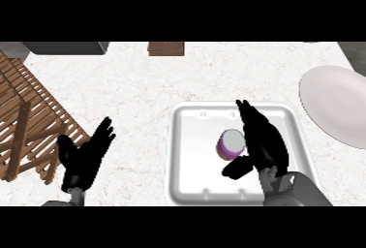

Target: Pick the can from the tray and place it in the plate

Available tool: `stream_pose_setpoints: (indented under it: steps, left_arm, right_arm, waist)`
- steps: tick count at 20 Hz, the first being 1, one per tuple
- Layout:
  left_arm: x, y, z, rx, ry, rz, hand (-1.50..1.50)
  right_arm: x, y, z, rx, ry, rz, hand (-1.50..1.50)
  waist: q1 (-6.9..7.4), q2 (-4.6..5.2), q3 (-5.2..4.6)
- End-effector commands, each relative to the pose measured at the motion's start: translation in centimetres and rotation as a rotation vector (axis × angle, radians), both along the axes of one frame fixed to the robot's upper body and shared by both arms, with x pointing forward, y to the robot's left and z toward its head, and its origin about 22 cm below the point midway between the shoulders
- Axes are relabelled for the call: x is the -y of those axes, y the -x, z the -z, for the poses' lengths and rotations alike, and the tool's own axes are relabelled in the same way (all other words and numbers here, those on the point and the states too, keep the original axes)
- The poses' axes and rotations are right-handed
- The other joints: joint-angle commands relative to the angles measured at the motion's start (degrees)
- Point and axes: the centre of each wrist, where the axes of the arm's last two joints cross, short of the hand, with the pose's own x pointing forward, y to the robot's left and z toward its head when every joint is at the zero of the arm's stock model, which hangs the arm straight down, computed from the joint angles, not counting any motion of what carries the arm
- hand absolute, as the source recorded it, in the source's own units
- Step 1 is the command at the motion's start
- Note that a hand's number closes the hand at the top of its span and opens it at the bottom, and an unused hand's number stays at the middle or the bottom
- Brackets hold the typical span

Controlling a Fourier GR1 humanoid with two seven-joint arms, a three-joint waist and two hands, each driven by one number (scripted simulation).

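Marbled counter (143, 82) carries a white tray (187, 160), with a grey plate (332, 104) at its right edge. I note the can (230, 144), purple with a pale lid, lying in the tray. My right hand (261, 140) sits beside it, fingers straight, thumb below, not yet grasping. Left hand (85, 155) rests released near a wooden rack (28, 121). Step: reach. Next, I judge, curl round the can, then lift

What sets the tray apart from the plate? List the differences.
The tray is squarish with rounded corners; the plate is round. The tray holds the purple can, with the right hand over it; the plate holds nothing. The tray lies fully in view; the plate is cut by the right edge. Both are white.
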Motion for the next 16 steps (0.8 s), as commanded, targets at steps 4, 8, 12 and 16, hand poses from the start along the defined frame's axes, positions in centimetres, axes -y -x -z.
stream_pose_setpoints:
  steps: [4, 8, 12, 16]
  left_arm:
    - [1.3, -1.2, 0.7, -0.026, 0.000, -0.013, 0.00]
    - [0.7, 0.1, 1.7, -0.018, -0.014, 0.007, 0.00]
    - [0.6, 1.1, 0.5, -0.032, -0.002, 0.011, 0.00]
    - [0.5, 0.5, 2.0, -0.029, -0.010, 0.003, 0.00]
  right_arm:
    - [-0.7, -0.8, 1.9, -0.060, 0.015, -0.023, -1.50]
    - [-1.2, -0.2, 3.7, -0.079, 0.033, -0.021, -1.50]
    - [0.3, -3.3, 4.7, -0.093, 0.108, -0.126, 1.50]
    - [-0.8, -2.1, 4.2, -0.067, 0.148, -0.120, 1.50]
  waist:
    - [-0.13, 0.17, -0.14]
    - [-0.14, 0.14, -0.14]
    - [0.34, 0.18, -0.12]
    - [-0.05, 0.14, -0.14]
